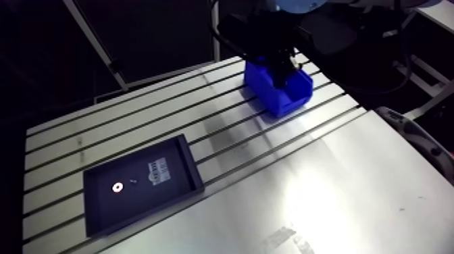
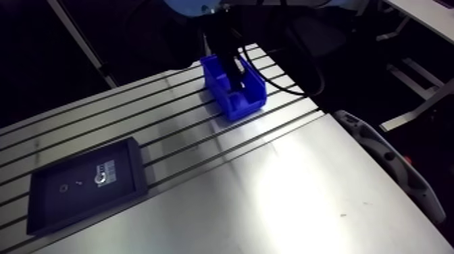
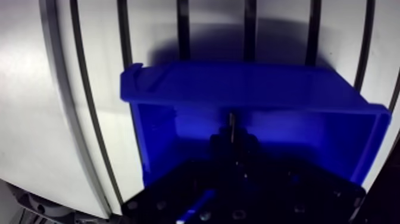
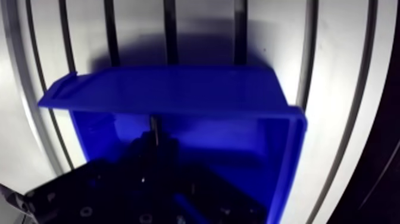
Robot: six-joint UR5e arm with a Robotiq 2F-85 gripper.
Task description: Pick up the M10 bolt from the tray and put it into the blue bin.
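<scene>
The blue bin [image 1: 287, 94] stands on the far side of the slotted table. My gripper [image 3: 233, 140] hangs inside its open top. In the wrist view the dark fingers are drawn together, and a thin dark bolt [image 3: 232, 123] sticks out from between their tips towards the bin's back wall [image 3: 250, 89]. In the arm view the wrist comes down over the bin and hides part of its inside. The dark tray [image 1: 184, 152] lies at the near left of the table, well away from the gripper.
In the tray lie a small bright washer [image 1: 117, 187], a tiny part beside it and a printed label [image 1: 161, 169]. Dark slots run across the table [image 1: 324, 196]. A grey curved object [image 2: 385, 159] lies off the table's right edge.
</scene>
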